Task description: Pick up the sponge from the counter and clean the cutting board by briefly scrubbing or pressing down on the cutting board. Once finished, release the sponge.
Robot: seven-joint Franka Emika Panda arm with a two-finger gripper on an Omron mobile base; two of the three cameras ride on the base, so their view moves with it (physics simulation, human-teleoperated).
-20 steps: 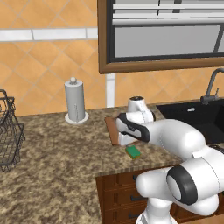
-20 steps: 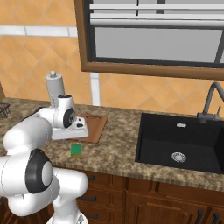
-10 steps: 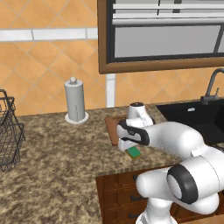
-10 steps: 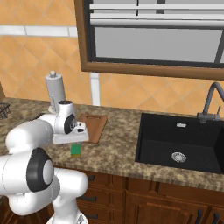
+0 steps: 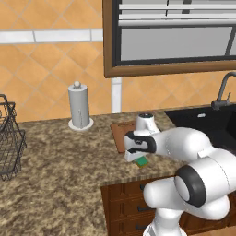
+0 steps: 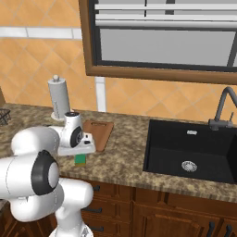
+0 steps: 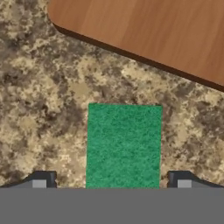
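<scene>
On the counter [image 7: 39,92], just in front of the cutting board [image 7: 148,30] and apart from it by a strip of bare granite, the sponge [image 7: 124,146] is seen lying flat. In the hand view it is presented as a green rectangle with a fine, grainy scouring texture and square corners. In the right base view its green top [image 6: 81,159] is seen over a yellowish lower layer, near the counter's front edge. The sponge is far smaller than the board, whose reddish-brown wood grain and one rounded corner are visible.

The gripper [image 7: 111,180] is held spread apart directly over the sponge, one dark fingertip [image 7: 43,179] on each side of it; contact with the sponge cannot be told. In the left base view the sponge [image 5: 142,161] is partly covered by the hand.

A paper towel holder [image 5: 79,106] is noted upright by the tiled wall, well apart from the board [image 5: 120,133].
</scene>
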